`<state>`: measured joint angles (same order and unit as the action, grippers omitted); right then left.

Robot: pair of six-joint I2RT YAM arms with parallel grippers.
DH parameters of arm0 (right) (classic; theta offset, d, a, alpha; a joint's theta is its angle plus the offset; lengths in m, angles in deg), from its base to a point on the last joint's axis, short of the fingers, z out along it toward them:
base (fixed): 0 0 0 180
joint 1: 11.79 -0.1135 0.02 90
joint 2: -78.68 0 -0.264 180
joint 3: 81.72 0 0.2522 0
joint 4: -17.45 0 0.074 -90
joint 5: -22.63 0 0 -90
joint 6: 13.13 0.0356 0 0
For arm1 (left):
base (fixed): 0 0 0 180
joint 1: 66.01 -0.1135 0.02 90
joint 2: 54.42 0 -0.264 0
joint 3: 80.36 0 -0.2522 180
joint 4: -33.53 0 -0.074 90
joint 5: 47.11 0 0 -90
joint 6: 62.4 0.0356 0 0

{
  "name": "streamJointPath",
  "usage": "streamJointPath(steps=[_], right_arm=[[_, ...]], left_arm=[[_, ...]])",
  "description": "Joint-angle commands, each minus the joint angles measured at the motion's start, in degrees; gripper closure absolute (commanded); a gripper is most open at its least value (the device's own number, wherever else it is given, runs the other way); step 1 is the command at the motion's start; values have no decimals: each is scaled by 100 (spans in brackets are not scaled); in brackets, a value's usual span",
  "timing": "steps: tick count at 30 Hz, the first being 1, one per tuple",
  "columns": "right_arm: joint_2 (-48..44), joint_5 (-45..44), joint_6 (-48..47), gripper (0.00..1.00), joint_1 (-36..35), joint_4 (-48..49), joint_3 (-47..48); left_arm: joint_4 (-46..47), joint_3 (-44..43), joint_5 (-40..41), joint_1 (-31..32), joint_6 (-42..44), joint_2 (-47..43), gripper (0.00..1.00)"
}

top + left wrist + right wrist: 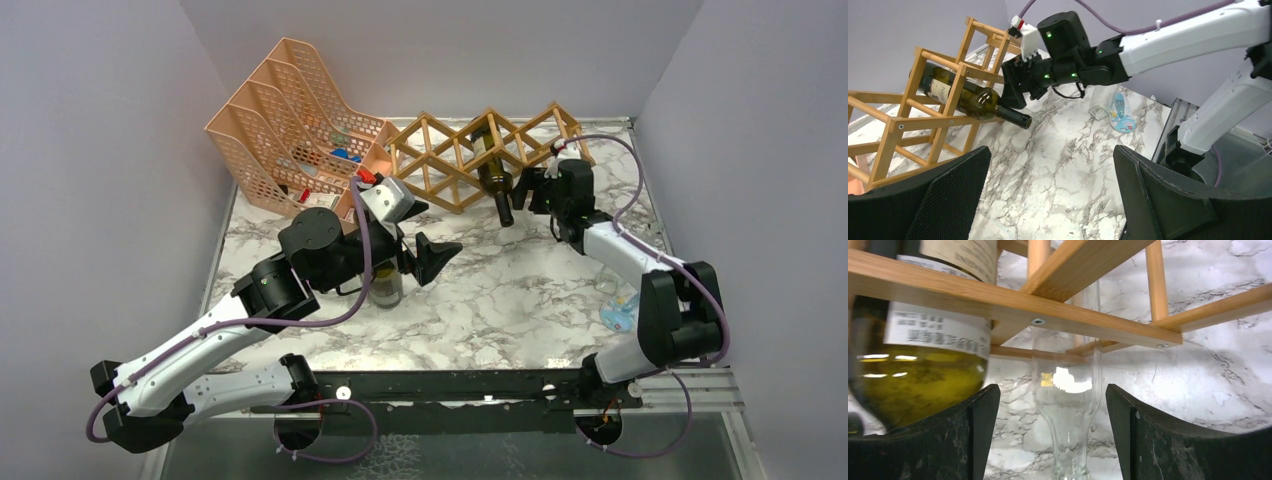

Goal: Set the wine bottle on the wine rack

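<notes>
The light-brown wooden wine rack (440, 165) stands at the back of the marble table. A dark green wine bottle (492, 172) lies in one of its cells, neck pointing out toward the front; it also shows in the left wrist view (965, 97) and the right wrist view (913, 385). A clear glass bottle (1068, 405) lies in the rack beside it. My right gripper (1052, 390) is open at the rack front (527, 188), its jaws on either side of the clear bottle's neck without touching. My left gripper (432, 255) is open and empty over the table (1052, 150).
A peach perforated file organizer (290, 120) stands at the back left, next to the rack. A small jar (385, 287) stands under the left wrist. A blue-and-white packet (620, 312) lies near the right arm's base. Grey walls close in three sides.
</notes>
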<state>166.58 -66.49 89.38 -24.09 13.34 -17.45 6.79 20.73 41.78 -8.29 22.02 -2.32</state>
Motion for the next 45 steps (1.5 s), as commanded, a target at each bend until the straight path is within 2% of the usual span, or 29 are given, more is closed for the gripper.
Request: streamJointPath(steps=[1,7,13,26,29,33,35,36,39,41,45], right_arm=[[-549,13,286,20,-5,-495,-228],[-985,-201,460,21,-10,-1265,-533],[-936,20,309,29,-8,-1579,-685],[-172,59,-21,68,-9,-1197,-10],[-122,-4,-92,73,-10,-1071,45],[-55,-41,-155,74,-9,-901,39],[-3,-50,-161,72,-4,-915,53],[9,-62,-143,67,-9,-952,60],[-69,-119,-54,36,-10,-1156,70],[-243,-125,18,23,-9,-1243,17],[-749,-118,30,18,-10,-1666,74]], left_arm=[[9,-24,157,-5,-48,-108,1],[12,31,187,-6,-27,-121,1],[45,77,195,-6,-13,-89,1],[40,74,248,-6,5,-94,1],[33,72,254,-6,9,-88,1],[24,61,254,-6,14,-77,1],[27,51,261,-6,21,-77,1],[26,49,260,-6,22,-77,1],[16,52,269,-6,22,-84,1],[5,26,284,-8,-13,-70,1],[-123,-131,410,-6,-80,-5,1]])
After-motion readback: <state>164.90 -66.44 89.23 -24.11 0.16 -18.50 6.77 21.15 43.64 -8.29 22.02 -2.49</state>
